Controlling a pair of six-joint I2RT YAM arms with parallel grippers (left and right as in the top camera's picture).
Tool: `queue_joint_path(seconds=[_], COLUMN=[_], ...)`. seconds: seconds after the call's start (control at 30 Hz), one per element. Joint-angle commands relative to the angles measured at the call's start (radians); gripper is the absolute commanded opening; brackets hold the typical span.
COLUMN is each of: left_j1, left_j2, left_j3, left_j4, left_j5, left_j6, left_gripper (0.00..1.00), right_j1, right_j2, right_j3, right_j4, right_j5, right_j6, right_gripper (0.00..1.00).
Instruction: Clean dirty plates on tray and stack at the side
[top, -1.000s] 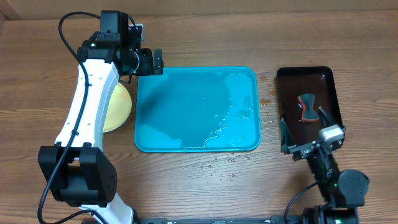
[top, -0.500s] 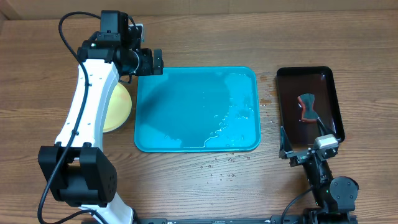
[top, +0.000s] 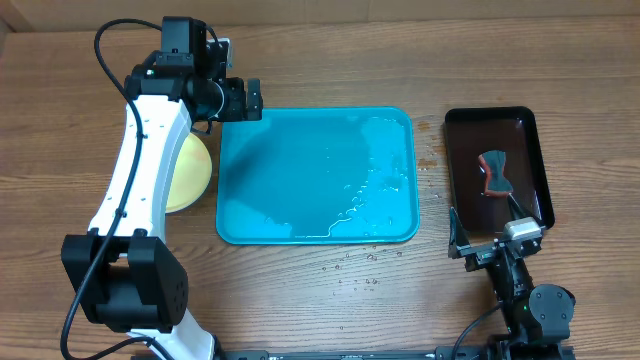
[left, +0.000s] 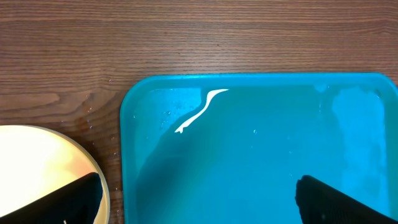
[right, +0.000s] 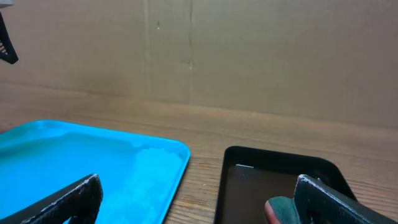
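Observation:
The turquoise tray (top: 316, 176) lies mid-table, wet, with no plates on it; it also shows in the left wrist view (left: 261, 155) and the right wrist view (right: 93, 162). A pale yellow-green plate (top: 190, 172) lies on the table left of the tray, partly under my left arm; its rim shows in the left wrist view (left: 43, 162). I cannot tell whether other plates lie under it. My left gripper (top: 240, 100) (left: 199, 199) is open and empty above the tray's far-left corner. My right gripper (top: 490, 235) (right: 196, 202) is open and empty above the front end of the black tray.
A glossy black tray (top: 494, 168) (right: 280, 180) stands at the right with a red-and-grey sponge (top: 493, 172) (right: 283, 210) in it. Water droplets (top: 360, 262) dot the table in front of the turquoise tray. A cardboard wall stands behind the table.
My right gripper has come down a little over the front end of the black tray. The left arm has not moved.

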Motion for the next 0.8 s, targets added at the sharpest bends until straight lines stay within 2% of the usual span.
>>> queue_joint_path(seconds=[0.0,0.77], left_j1=[0.001,0.001], left_j2=[-0.017,-0.017], left_j3=[0.010,0.010], left_j4=[0.003,-0.011], left_j5=[0.008,0.008], left_j6=[0.007,0.008], left_gripper=[1.00,1.00], right_j1=[0.007,0.007], right_j2=[-0.011,-0.011], right_j3=[-0.011,-0.011], right_j4=[0.004,0.004], right_j5=[0.011,0.011], right_j6=[0.004,0.004], right_gripper=[1.00,1.00])
